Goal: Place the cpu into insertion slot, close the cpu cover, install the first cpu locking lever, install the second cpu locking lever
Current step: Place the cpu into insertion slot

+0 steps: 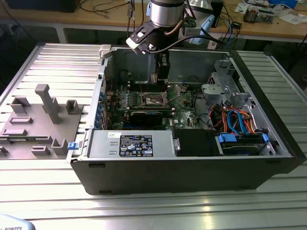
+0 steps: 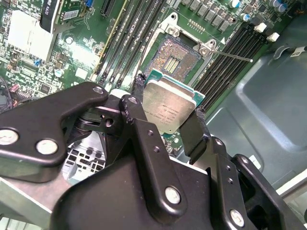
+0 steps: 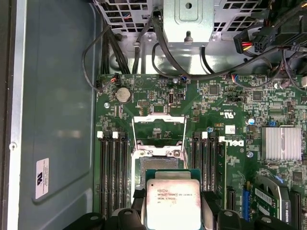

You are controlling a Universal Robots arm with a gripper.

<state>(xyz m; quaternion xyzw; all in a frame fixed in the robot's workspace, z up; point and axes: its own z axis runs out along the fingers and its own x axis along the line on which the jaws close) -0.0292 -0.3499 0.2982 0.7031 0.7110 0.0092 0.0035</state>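
We note the gripper [image 1: 162, 79], upper centre of the exterior view, fingers [image 2: 194, 132] pinching the cpu [image 2: 169, 109] over the empty insertion slot [image 2: 175, 57]. Nothing seated yet; cpu cover [image 3: 158, 118] stands open, latching left.

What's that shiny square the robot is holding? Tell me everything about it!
It is the cpu, a flat square chip with a dull silver metal top, small print on it and a green rim. The gripper is shut on it, black fingers pressing two opposite sides. It is held over the open insertion slot, not yet seated in it.
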